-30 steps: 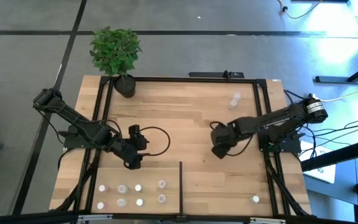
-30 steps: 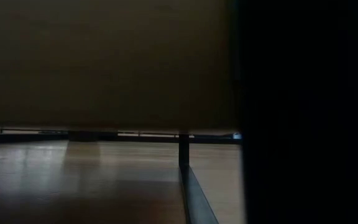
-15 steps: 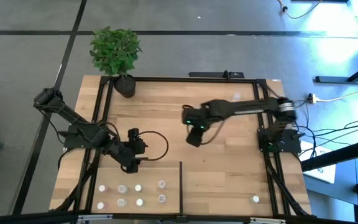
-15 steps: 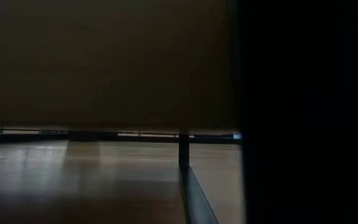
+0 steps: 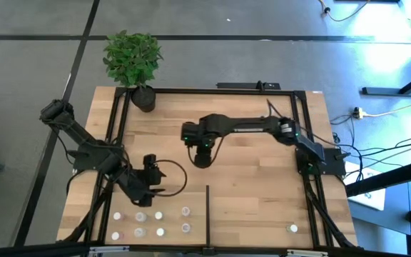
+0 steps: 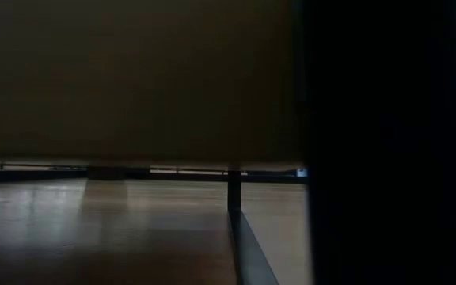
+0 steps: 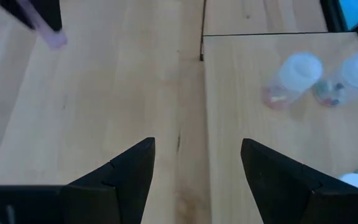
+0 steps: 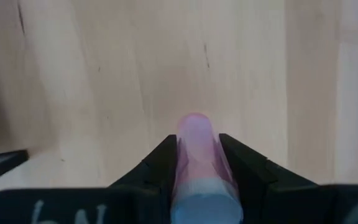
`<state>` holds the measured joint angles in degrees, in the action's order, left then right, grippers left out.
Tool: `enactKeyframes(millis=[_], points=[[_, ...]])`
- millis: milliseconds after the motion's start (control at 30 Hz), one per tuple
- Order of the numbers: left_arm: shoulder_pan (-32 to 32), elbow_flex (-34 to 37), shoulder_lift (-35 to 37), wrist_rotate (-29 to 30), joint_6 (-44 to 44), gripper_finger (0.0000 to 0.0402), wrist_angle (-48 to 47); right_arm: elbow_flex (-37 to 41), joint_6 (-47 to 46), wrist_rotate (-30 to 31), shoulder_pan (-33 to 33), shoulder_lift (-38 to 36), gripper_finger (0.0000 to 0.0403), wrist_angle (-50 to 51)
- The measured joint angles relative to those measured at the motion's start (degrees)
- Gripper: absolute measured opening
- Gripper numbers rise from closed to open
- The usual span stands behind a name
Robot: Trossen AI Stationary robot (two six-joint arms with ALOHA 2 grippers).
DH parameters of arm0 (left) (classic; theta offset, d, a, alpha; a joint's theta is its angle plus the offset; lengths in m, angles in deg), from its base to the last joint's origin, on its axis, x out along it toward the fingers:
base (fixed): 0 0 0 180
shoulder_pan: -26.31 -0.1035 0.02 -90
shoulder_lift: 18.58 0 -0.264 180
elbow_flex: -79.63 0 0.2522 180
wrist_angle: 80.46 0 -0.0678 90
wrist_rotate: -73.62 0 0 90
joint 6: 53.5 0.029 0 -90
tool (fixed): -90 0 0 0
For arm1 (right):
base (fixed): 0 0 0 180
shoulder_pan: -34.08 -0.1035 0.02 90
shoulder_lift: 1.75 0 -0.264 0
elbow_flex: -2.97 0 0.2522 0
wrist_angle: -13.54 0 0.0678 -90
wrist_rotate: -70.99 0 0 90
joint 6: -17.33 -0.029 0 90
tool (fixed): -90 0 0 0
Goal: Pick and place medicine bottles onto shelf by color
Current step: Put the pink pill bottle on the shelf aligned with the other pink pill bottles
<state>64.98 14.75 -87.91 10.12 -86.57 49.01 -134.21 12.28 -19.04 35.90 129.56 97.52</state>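
Several tiny medicine bottles (image 5: 158,215) with white tops stand on the shelf (image 5: 255,193) near its near left corner, and one more bottle (image 5: 292,228) stands near the near right. A few also show in the left wrist view (image 7: 294,73). My left gripper (image 5: 152,191) is open and empty, just far of the left group; its fingers (image 7: 129,171) stand over bare wood. My right gripper (image 5: 202,157) is over the middle of the shelf, shut on a pinkish bottle (image 8: 194,146). My right gripper pinches the pinkish bottle's sides (image 8: 194,163) between its two fingers. The bottle lies along the fingers. Its pinkish end (image 8: 194,124) sticks out past the fingertips and its pale end is toward the wrist. It is clear of the wood below.
A black plant pot (image 5: 144,98) with a green plant stands at the far left corner. A short black divider bar (image 5: 207,214) runs from the near rail toward the middle. Thin black rails (image 5: 220,90) edge the panel. The low view is mostly blocked by a large dark shape, with the divider (image 6: 233,190) and wood showing below it.
My right gripper has swung from the right side of the shelf toward the table's left, ending over the middle. My left gripper has shifted a little toward the near edge, closer to the left group of bottles.
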Motion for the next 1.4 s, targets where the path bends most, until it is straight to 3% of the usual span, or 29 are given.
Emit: enactKeyframes(millis=[267,433,967,1400], points=[[1.7,0.0,0.0,1.5,-3.0,0.0231,0.0,-1.4,3.0,3.1,0.1,5.9,0.0111,-0.6],[2.3,0.0,0.0,1.6,-3.0,0.0231,0.2,-1.4,4.1,1.8,0.3,8.0,0.0111,-0.5],[2.8,0.0,0.1,2.0,-2.3,0.0231,-0.1,-0.9,9.9,1.9,0.5,8.9,0.0114,-0.9],[2.8,0.0,0.1,2.0,-2.3,0.0231,-0.1,-0.9,9.8,1.9,0.5,8.9,0.0192,-1.4]])
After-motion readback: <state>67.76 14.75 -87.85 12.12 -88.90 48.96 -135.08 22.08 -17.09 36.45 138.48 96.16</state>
